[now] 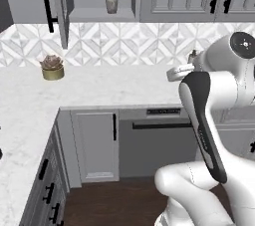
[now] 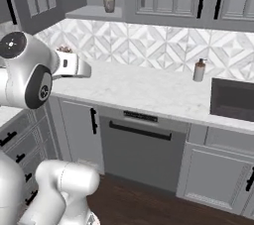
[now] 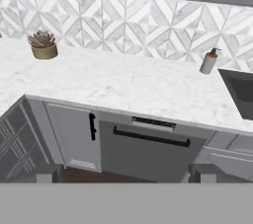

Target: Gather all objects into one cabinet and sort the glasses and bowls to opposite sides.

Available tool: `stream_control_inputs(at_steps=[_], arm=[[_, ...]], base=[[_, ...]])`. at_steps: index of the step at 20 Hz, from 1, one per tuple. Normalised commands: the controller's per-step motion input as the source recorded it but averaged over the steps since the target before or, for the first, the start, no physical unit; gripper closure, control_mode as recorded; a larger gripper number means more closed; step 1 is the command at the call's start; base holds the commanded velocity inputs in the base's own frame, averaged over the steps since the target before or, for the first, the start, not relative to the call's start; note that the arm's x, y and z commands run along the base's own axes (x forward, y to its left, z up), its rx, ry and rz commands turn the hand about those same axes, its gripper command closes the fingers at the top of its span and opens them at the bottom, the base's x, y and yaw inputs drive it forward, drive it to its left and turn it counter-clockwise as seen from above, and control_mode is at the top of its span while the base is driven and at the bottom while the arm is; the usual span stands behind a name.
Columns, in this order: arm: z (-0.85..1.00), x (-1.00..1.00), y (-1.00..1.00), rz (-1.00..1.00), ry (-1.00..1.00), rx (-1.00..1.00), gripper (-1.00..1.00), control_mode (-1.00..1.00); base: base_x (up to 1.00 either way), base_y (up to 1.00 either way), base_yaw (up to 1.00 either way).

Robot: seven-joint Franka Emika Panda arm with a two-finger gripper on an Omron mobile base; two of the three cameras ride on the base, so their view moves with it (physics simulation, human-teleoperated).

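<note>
One grey-beige mug (image 1: 111,5) stands upright on the shelf of the open wall cabinet (image 1: 102,15), up above the counter (image 1: 114,88). In the right base view the same mug (image 2: 108,4) sits near the front edge of that shelf, with nothing beside it. The cabinet door (image 1: 57,1) with its long black handle hangs open on the left side. The gripper (image 3: 126,173) is wide open and holds nothing; its two dark fingertips (image 3: 48,172) stand far apart at the bottom of the hand view. It hangs in the air out in front of the counter, well away from the mug. A little potted plant (image 1: 52,67) sits near the back left corner of the counter. A soap bottle (image 2: 199,70) stands near the back edge of the counter, just beside the dark sink (image 2: 233,99). Under the counter is a dishwasher (image 2: 141,149) with a black bar handle.
</note>
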Motion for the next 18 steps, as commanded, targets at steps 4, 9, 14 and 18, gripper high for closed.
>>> stream_control_inputs(at_steps=[4,9,14,18], arm=[[0.0,0.0,0.0,0.0,0.0,0.0,-1.0,1.0],[0.0,0.0,0.0,0.0,0.0,0.0,-1.0,1.0],[0.0,0.0,0.0,0.0,0.0,0.0,-1.0,1.0],[0.0,0.0,0.0,0.0,0.0,0.0,-1.0,1.0]], base=[[1.0,0.45,-0.04],[1.0,0.28,-0.03],[0.89,0.04,-0.05],[0.31,0.0,-0.03]])
